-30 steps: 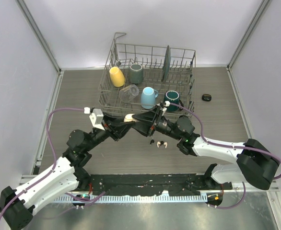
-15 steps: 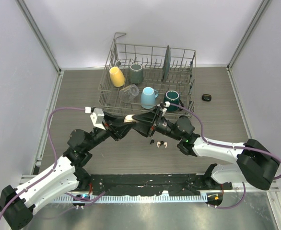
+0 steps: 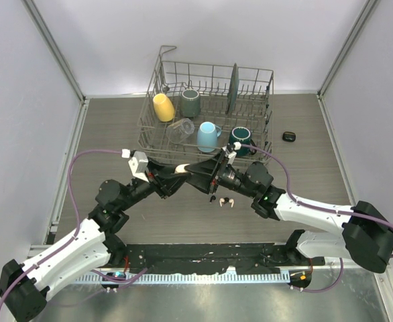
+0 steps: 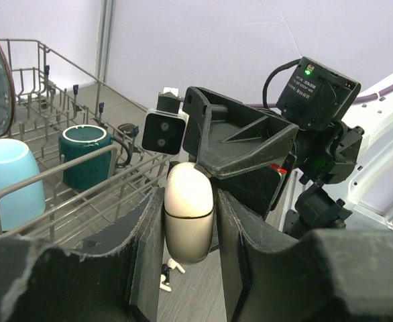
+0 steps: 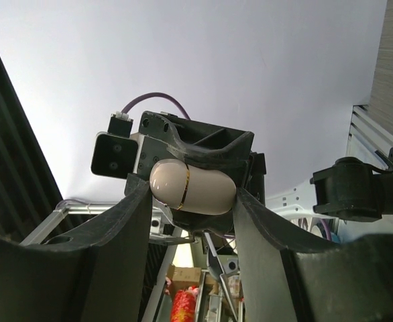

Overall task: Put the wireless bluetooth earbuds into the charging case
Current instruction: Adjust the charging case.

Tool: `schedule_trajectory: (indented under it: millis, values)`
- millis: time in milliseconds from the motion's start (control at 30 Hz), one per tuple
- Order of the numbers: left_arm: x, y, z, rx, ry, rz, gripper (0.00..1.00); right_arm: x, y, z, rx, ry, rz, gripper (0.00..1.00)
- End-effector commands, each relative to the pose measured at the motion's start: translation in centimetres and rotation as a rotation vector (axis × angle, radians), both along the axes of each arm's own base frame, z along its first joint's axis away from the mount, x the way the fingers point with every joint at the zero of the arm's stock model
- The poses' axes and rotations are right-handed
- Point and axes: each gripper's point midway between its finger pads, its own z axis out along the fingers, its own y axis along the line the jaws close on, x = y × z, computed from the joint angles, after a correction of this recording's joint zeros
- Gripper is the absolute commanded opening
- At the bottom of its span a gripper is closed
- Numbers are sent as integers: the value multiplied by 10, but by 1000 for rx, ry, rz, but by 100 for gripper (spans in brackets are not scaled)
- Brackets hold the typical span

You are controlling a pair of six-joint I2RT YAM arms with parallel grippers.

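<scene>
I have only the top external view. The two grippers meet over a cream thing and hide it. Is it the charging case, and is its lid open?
Observer: Left wrist view: yes, the charging case, closed, with only a thin seam around it.
Operator: Which gripper has it?
Observer: Both, it seems. The left gripper flanks it there, and in the right wrist view the right gripper presses on its two sides.

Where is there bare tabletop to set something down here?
Bare table left of the dish rack, and right of it around the small black case. Crowded mid-table, where the charging case is held near the earbuds.
</scene>
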Motion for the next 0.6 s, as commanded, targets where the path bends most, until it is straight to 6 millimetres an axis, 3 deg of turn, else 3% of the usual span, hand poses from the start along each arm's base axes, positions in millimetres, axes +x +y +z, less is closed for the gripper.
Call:
schedule_trajectory:
  millis: [0, 233, 433, 567]
  values:
    - [-11, -5, 17, -8, -28, -68, 39, 1, -2, 28, 55, -67, -26, 1]
    - [-16, -7, 10, 49, 55, -95, 45, 6, -7, 25, 11, -108, -78, 1]
    - [-13, 14, 14, -22, -5, 12, 74, 17, -20, 12, -95, -115, -172, 1]
    - [-8, 29, 12, -96, -70, 97, 81, 25, -34, 8, -126, -116, -214, 1]
